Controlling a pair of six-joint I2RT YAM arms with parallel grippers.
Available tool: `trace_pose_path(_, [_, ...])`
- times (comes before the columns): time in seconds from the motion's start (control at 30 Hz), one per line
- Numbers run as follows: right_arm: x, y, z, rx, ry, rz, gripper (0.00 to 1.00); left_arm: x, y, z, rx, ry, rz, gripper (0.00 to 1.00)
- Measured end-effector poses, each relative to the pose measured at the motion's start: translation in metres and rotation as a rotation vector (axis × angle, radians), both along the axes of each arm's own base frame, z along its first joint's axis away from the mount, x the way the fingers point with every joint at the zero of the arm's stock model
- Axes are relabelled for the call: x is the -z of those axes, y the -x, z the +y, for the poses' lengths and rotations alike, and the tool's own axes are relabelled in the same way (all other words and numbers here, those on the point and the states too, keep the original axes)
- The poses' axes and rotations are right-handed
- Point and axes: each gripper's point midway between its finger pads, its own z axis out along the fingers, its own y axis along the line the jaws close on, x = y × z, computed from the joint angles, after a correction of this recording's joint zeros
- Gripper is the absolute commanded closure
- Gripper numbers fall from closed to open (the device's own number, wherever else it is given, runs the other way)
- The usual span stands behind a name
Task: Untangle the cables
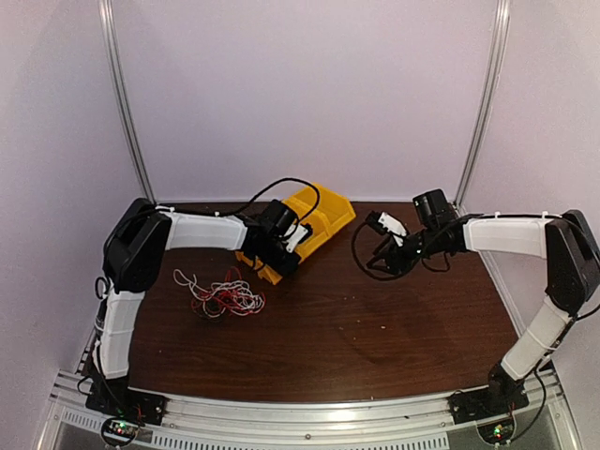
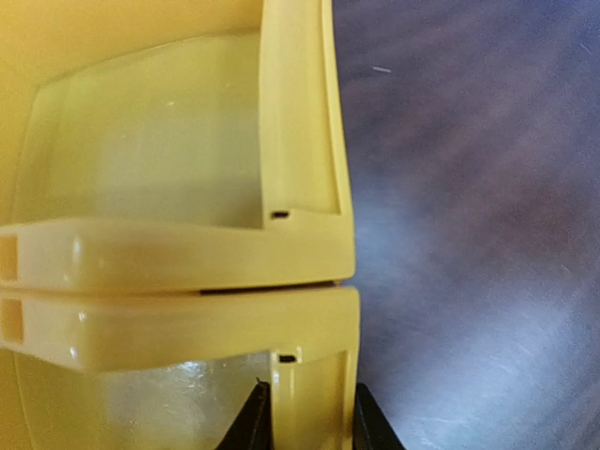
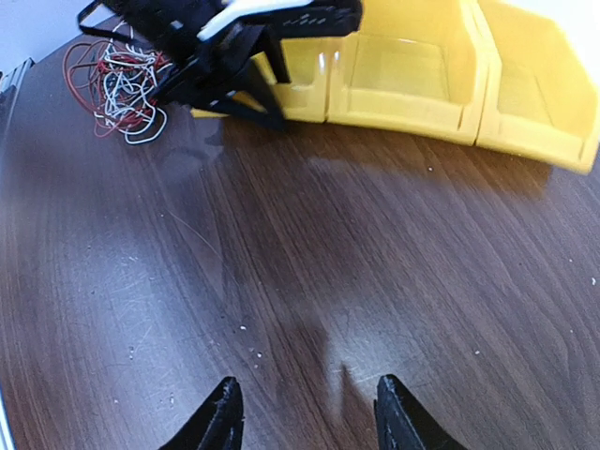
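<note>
Gripping the side wall of a yellow bin (image 2: pixel 187 328), the left end effector (image 2: pixel 311 427) is clenched on the plastic. In the left wrist view its two dark fingers (image 2: pixel 251 422) stand one on each side of that wall, inner faces against it, with no gap to be seen. A second yellow bin (image 2: pixel 187 253) sits directly ahead of the fingertips, its rim touching the rim of the held one. Seen from above, the same end effector (image 1: pixel 281 261) meets the near-left end of the row of bins (image 1: pixel 323 211), which stands at the back of the dark wooden counter (image 1: pixel 375 328).

The cables (image 1: pixel 220 295) are a loose tangle of thin white, red and dark strands. They lie on the counter beside the left end effector, to its near-left, apart from it and outside the bins. In the right wrist view the tangle (image 3: pixel 117 80) shows just beyond the left end effector, at the upper left.

The right end effector (image 3: pixel 309 422) is released: its fingers (image 3: pixel 220 422) stand wide apart above the counter with nothing between them. The bins lie ahead of it, well apart. The cables lie farther ahead and to its left, on the far side of the other arm.
</note>
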Motion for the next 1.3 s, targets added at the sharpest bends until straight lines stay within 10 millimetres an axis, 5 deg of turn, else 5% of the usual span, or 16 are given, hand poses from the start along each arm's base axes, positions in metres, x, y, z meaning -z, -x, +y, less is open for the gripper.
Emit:
trace_pose_path(0.17, [-0.002,-0.013,-0.02,0.056,0.002,0.005,0.51,0.001,0.057,-0.039,0.33,-0.067,-0.076,0.88])
trace_pose_path(0.3, [-0.009,-0.024,-0.037,0.1,-0.002,-0.011,0.5,0.002,0.086,-0.051,0.528,-0.092,-0.124,0.61])
trace_pose_path(0.73, [-0.017,-0.024,-0.04,0.093,-0.01,-0.016,0.5,-0.03,0.053,-0.051,0.587,-0.153,-0.315,0.44])
trace_pose_path(0.93, [-0.021,-0.021,-0.038,0.08,-0.025,-0.018,0.5,-0.097,0.06,-0.03,0.481,-0.131,-0.407,0.34])
trace_pose_path(1.07, [-0.022,-0.019,-0.037,0.07,-0.03,-0.014,0.5,-0.147,0.061,-0.002,0.225,-0.069,-0.398,0.36])
trace_pose_path(1.17, [-0.024,-0.019,-0.037,0.064,-0.034,-0.022,0.5,-0.142,0.064,0.018,0.079,-0.079,-0.321,0.36])
trace_pose_path(1.3, [-0.028,-0.017,-0.035,0.046,-0.041,-0.033,0.49,-0.097,0.09,0.056,-0.06,-0.154,-0.135,0.33])
